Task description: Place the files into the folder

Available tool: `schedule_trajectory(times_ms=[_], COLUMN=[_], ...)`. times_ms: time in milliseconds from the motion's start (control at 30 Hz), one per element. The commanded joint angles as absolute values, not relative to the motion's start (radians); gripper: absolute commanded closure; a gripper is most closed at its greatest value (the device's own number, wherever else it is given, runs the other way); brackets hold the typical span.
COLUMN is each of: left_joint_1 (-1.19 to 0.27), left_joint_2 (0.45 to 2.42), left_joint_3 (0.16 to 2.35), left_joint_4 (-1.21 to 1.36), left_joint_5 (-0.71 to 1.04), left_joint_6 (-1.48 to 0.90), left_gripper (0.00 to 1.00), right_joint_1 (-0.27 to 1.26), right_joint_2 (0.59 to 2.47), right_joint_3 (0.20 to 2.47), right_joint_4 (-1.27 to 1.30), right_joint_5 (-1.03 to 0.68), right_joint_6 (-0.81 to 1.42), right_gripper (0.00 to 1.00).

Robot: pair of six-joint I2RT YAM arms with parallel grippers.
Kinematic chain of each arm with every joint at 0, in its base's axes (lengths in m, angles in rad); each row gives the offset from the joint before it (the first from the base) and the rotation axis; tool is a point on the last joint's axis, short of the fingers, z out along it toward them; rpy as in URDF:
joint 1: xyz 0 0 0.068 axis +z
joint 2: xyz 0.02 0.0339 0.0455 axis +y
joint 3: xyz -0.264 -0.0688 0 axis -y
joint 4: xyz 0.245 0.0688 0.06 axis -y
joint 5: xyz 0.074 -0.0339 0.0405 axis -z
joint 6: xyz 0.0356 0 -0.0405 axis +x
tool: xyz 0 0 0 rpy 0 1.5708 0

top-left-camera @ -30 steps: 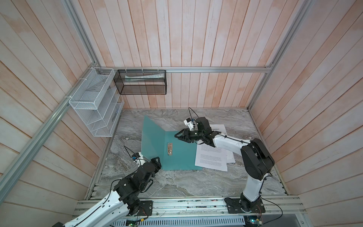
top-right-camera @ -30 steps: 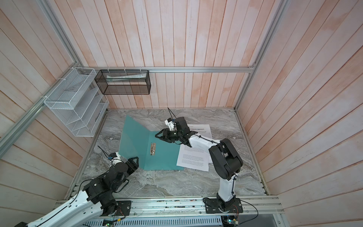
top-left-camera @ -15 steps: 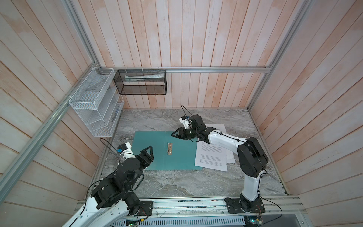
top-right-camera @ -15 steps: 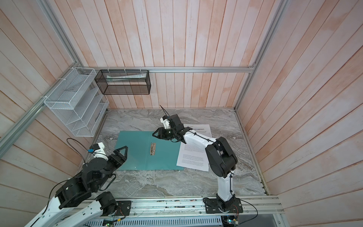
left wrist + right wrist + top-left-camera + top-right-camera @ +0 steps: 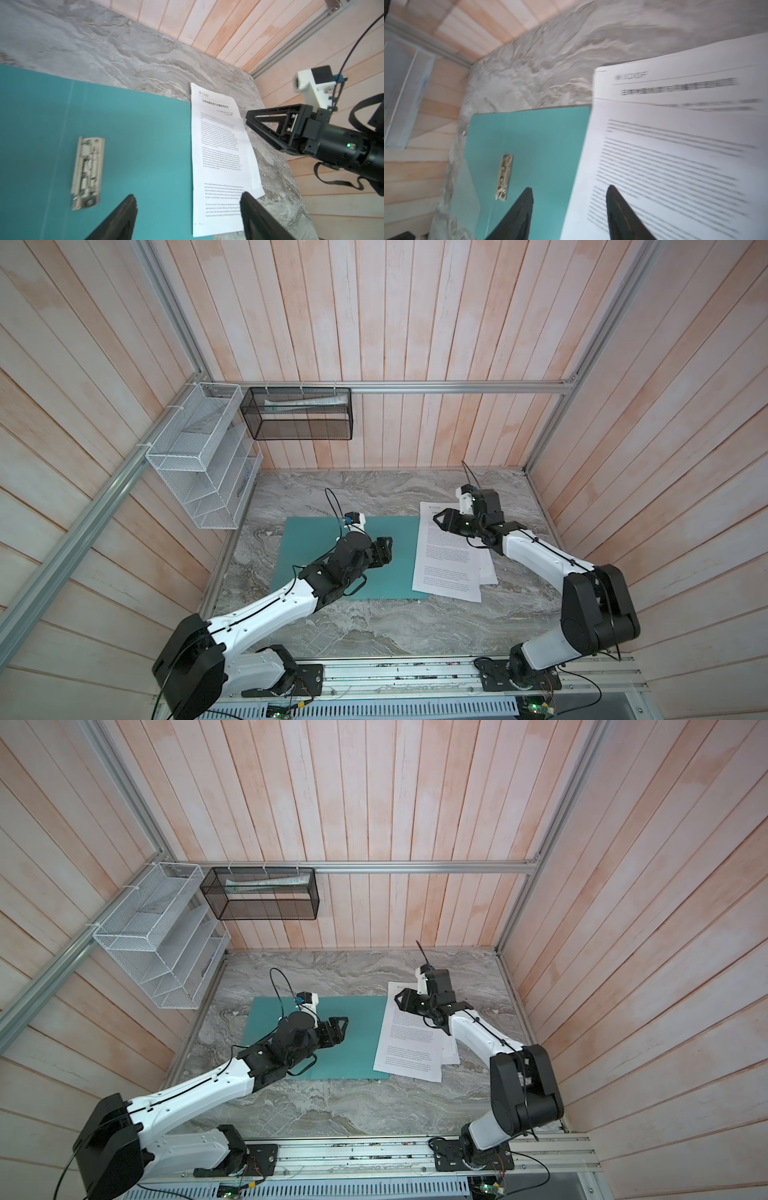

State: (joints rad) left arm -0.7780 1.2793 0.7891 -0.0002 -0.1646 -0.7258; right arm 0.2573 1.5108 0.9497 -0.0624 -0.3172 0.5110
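Note:
The teal folder (image 5: 399,539) (image 5: 365,1019) lies open and flat on the marble table, its metal clip (image 5: 87,172) (image 5: 504,177) along the spine. The files (image 5: 451,556) (image 5: 411,1040) (image 5: 220,149) (image 5: 675,145), white printed sheets loosely stacked, lie against the folder's right edge, slightly overlapping it. My left gripper (image 5: 387,551) (image 5: 343,1029) (image 5: 188,195) hovers open and empty over the folder's right half. My right gripper (image 5: 438,522) (image 5: 398,999) (image 5: 570,188) hangs open and empty above the far left part of the files. It also shows side-on in the left wrist view.
A white wire rack (image 5: 203,460) hangs on the left wall and a black mesh basket (image 5: 299,414) with rolled papers on the back wall. Wooden walls close in the marble table (image 5: 374,630) on three sides. The arm bases stand along the front rail.
The folder's raised cover has dropped flat to the left. My left arm has swung in from the front left over the folder. My right gripper has pulled back right over the files and widened.

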Motion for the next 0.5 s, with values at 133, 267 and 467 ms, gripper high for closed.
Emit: schedule_trajectory(times_ms=[133,267,467], left_joint_1=[-0.755,-0.753,-0.739], left_joint_2=[1.560,1.691,1.829], left_joint_3=[0.913,0.963,1.017], left_joint_4=[0.266,0.314,0.322], left_joint_5=[0.131,0.223,0.290], left_joint_6=[-0.676,-0.692,-0.697], left_gripper=[0.20,0.20,0.20], right_joint_1=[-0.001,-0.065,-0.079], right_joint_2=[1.450,1.470,1.493], right_joint_3=[0.791,0.738,0.694], right_joint_4=[-0.054,-0.031,-0.005], right_joint_5=[-0.412,-0.458,-0.486], right_joint_6=[0.506,0.507,0.488], right_gripper=[0.45,0.47,0.48])
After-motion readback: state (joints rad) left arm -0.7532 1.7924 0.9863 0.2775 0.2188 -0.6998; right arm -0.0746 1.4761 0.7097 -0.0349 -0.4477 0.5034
